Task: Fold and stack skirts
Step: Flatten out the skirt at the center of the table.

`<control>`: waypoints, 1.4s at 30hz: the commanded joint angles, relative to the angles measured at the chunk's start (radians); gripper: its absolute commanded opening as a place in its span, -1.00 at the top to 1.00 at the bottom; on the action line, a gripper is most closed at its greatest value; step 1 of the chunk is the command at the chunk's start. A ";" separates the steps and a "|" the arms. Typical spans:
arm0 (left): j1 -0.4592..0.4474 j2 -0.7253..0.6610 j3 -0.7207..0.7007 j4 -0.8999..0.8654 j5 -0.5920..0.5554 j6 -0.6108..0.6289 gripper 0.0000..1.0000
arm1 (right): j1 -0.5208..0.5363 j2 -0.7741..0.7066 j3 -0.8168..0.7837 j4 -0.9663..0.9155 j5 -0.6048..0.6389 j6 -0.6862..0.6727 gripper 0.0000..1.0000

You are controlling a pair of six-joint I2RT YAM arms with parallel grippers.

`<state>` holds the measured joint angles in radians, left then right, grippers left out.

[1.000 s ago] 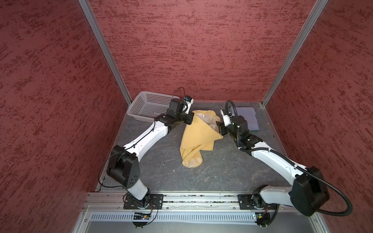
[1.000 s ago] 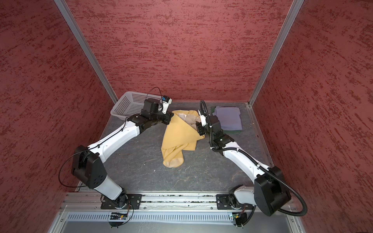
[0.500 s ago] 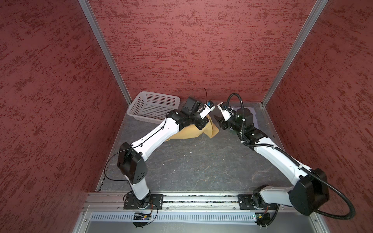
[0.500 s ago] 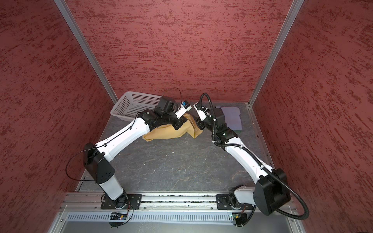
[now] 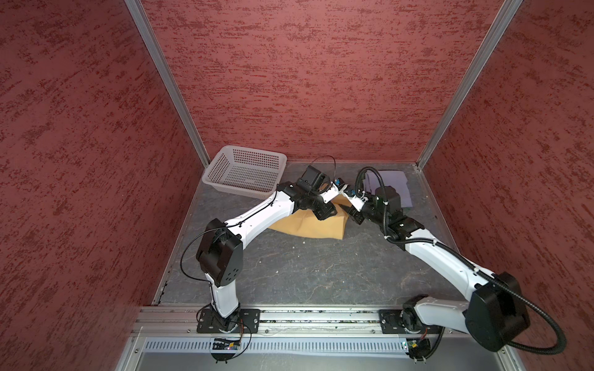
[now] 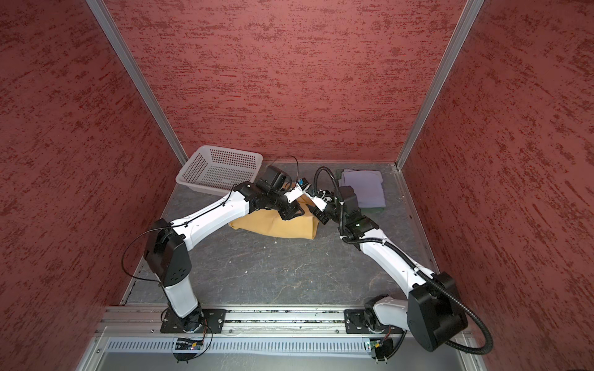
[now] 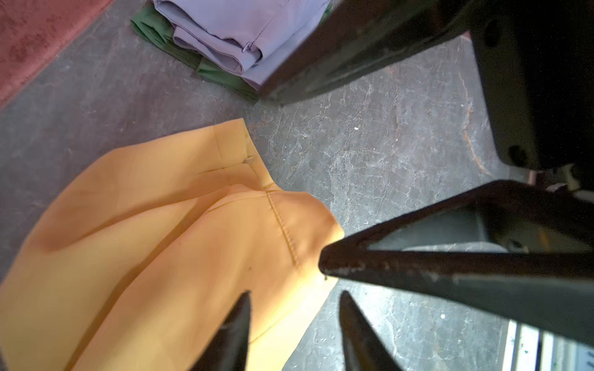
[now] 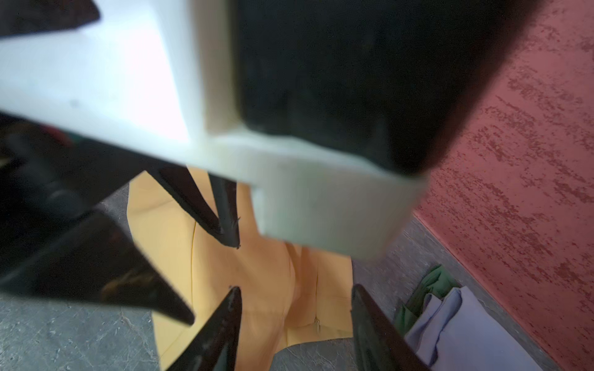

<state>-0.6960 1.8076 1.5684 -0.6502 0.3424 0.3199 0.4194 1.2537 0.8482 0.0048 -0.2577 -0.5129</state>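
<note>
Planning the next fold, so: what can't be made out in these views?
Mustard yellow cloth skirt: far edge hidden by the left arm in both top views.
Dark green cloth skirt: mostly covered by the folded lavender-grey cloth skirt; its fold unreadable.
Right wrist view: blurred, largely blocked by the left arm.

Twin robot arms, white shells and black joints.
The left arm (image 5: 257,216) and right arm (image 5: 445,260) wear glossy white shells between chunky black joint housings (image 5: 221,257), each bolted to a black base plate (image 5: 250,319) with visible screws. A thin black cable (image 5: 181,258) loops off the left arm, and a thick ribbed black hose (image 5: 546,318) trails from the right. The left gripper (image 7: 294,294) has black tapered fingers (image 7: 236,334), scuffed at the tips.
</note>
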 commanded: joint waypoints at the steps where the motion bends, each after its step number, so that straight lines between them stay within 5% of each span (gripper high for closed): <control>1: -0.002 -0.018 -0.025 0.038 0.036 -0.002 -0.26 | -0.012 -0.043 -0.023 0.064 -0.003 -0.008 -0.09; 12: 0.122 -0.144 -0.187 0.127 -0.066 -0.106 -0.39 | -0.009 -0.004 -0.001 -0.134 -0.043 -0.030 -0.10; 20: 0.243 -0.256 -0.332 0.214 -0.099 -0.196 -0.39 | 0.013 -0.033 -0.153 -0.156 -0.128 -0.230 -0.12; 28: 0.302 -0.301 -0.414 0.267 -0.104 -0.251 -0.39 | 0.011 0.085 -0.090 -0.181 -0.104 -0.130 -0.09; 42: 0.304 -0.279 -0.447 0.261 -0.094 -0.269 -0.39 | -0.209 0.301 0.157 -0.282 -0.258 0.380 0.01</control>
<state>-0.3889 1.5257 1.1290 -0.3962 0.2420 0.0620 0.2375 1.5269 0.9718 -0.2329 -0.4290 -0.2626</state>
